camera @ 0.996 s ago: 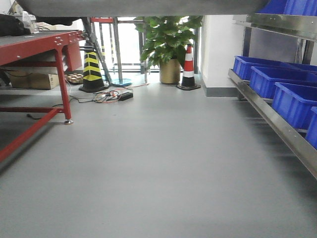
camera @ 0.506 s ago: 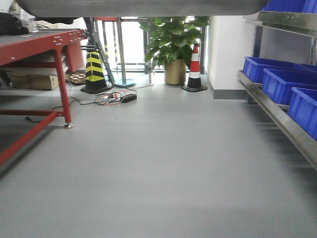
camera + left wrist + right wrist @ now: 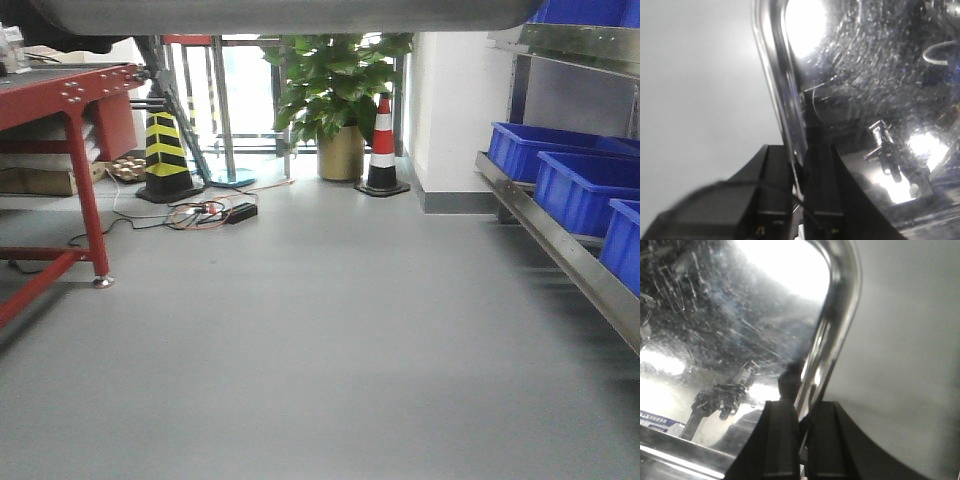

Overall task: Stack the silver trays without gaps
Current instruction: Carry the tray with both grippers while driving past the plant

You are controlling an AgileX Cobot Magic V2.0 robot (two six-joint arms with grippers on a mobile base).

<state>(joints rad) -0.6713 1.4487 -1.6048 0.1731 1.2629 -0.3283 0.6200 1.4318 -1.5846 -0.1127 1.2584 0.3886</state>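
Our left end effector pinched the rolled rim of the silver tray, one finger pressed on each side of it. Our right end effector clamped the rim on the tray's other side likewise. We saw the tray's underside along the top edge of the front view, above the grey floor. Blue bins lined the shelf at right; a red counter stood at left.

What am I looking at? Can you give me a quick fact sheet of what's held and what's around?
held: tray
left gripper: shut on tray rim
right gripper: shut on tray rim
right side: blue bins on shelf
left side: red table
far end: plant, two cones
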